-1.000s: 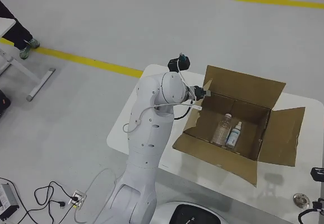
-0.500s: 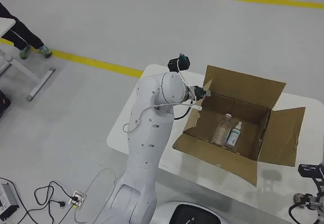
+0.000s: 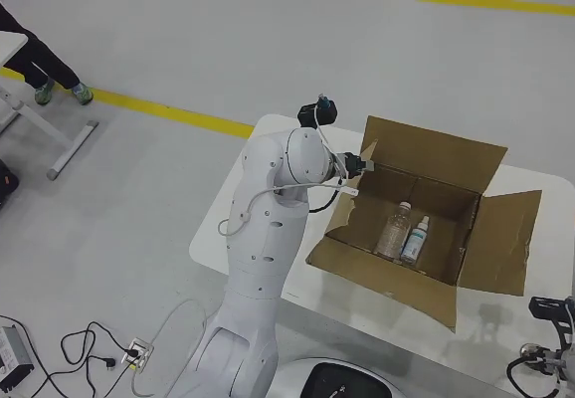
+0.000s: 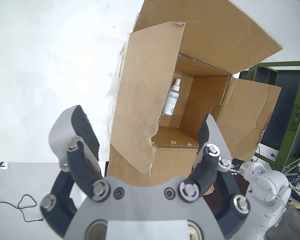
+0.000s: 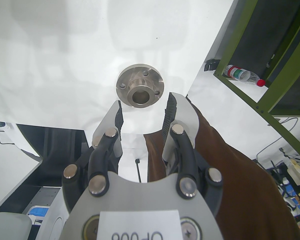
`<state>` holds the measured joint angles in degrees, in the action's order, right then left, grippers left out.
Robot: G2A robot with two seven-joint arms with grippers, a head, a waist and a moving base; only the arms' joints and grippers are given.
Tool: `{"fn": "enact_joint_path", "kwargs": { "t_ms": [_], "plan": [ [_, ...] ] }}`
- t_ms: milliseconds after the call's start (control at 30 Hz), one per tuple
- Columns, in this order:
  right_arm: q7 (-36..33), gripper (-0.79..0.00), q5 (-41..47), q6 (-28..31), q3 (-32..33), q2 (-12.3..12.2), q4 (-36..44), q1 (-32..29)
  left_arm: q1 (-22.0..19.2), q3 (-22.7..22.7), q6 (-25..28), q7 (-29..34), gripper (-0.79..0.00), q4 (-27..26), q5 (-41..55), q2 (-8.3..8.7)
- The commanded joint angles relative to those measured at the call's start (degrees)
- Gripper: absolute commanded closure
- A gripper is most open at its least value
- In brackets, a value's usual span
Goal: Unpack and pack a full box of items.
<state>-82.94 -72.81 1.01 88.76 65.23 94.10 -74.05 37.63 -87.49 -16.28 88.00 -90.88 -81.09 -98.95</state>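
Note:
An open cardboard box (image 3: pixel 437 154) stands on the white table (image 3: pixel 258 214). Two things lie on its floor: a clear bottle (image 3: pixel 394 229) and a small white spray bottle (image 3: pixel 416 239); the spray bottle (image 4: pixel 173 98) also shows past a torn flap. My left gripper (image 3: pixel 364 160) is open at the box's left flap, its fingers (image 4: pixel 82 123) spread wide on either side of the flap's edge. My right gripper (image 3: pixel 552 307) is open near the table's front right corner, just short of a round metal flange (image 5: pixel 136 81) lying flat on the table.
The box's flaps stick out to the back and right (image 3: pixel 511 239). A green metal rack (image 5: pixel 242 46) stands beside the table's right side, with a plastic bottle (image 5: pixel 242 74) on its shelf. Bare tabletop lies left of the box.
My right gripper has come in from the right edge toward the flange and lowered a little. The left arm, box and bottles have not moved.

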Motion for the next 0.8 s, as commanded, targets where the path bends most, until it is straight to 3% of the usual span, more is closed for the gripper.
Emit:
{"fn": "enact_joint_path", "kwargs": {
  "t_ms": [0, 767],
  "plan": [
    [0.29, -0.385, -0.07, -0.05, -0.12, -0.02, -0.35, 0.24, 0.0, 0.0, 0.0, 0.0, -0.785, 0.0, 0.0, 0.0],
    [2.32, -0.348, 0.95, -0.12, -2.09, -0.08, -4.46, 1.87, 0.0, 0.0, 0.0, 0.0, -0.785, 0.0, 0.0, 0.0]
  ]
}}
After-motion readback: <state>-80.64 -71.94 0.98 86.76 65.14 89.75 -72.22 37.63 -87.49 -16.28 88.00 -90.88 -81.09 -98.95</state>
